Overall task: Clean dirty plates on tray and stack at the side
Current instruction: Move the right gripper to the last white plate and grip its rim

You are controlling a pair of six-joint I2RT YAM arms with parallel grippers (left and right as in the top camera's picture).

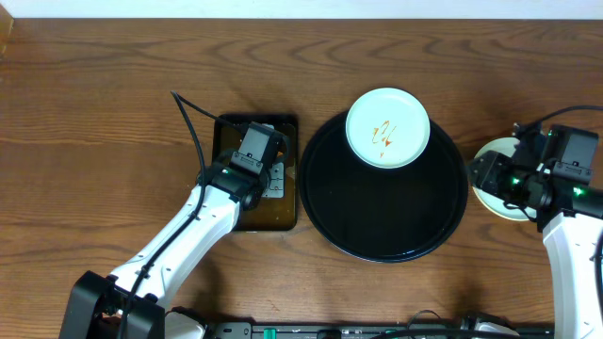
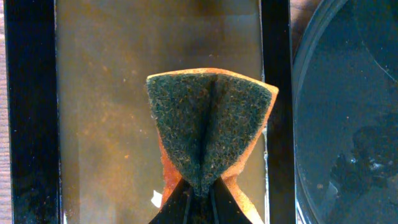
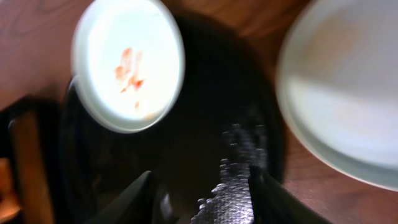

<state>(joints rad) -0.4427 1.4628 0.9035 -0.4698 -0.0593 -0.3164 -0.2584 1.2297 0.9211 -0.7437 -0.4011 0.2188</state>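
A pale mint-green plate (image 1: 387, 128) with orange-brown sauce squiggles lies on the far part of the round black tray (image 1: 396, 221). It also shows in the right wrist view (image 3: 127, 62). A pale clean plate (image 1: 497, 202) (image 3: 348, 93) lies on the wood to the right of the tray, partly hidden under my right gripper. My right gripper (image 1: 490, 174) (image 3: 199, 183) is open and empty, above the tray's right edge (image 3: 211, 112). My left gripper (image 1: 267, 160) (image 2: 202, 199) is shut on an orange sponge with a green scouring face (image 2: 211, 118).
The left gripper holds the sponge over a dark rectangular tray (image 1: 273, 215) (image 2: 106, 93) just left of the round tray (image 2: 348, 124). Brown wood tabletop (image 1: 113, 113) lies all around.
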